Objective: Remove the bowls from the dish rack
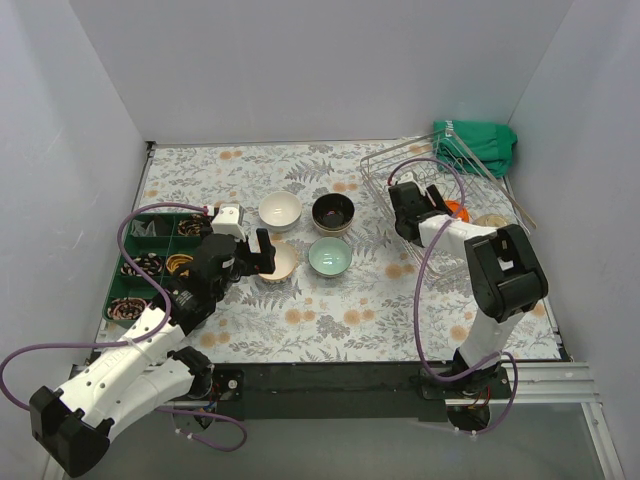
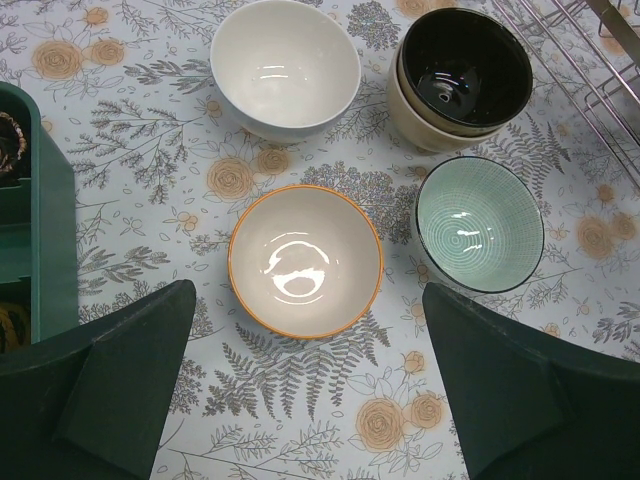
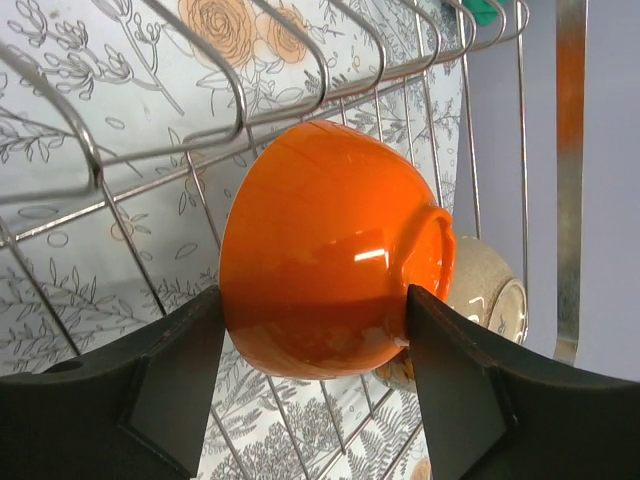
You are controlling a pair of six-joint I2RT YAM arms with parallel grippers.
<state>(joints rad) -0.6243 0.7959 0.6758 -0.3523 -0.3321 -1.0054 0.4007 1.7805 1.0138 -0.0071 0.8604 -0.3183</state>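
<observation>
Right gripper (image 3: 313, 305), spread wide, clamps orange bowl (image 3: 320, 250).

Enclosed tabletop workspace
Plain pale walls (image 1: 300, 60) on three sides; floral-patterned table (image 1: 340, 320) surface, evenly lit

Bench (image 1: 340, 310), floral-patterned. Resting on it: green tray (image 2: 50, 250) at left; centre, white bowl (image 1: 280, 210), dark bowl (image 1: 333, 211) nested in cream bowl (image 2: 440, 125), orange-rimmed bowl (image 2: 305, 260), teal bowl (image 1: 329, 256); rack (image 1: 420, 160) at right; green cloth (image 1: 480, 140) in the far right corner.
</observation>
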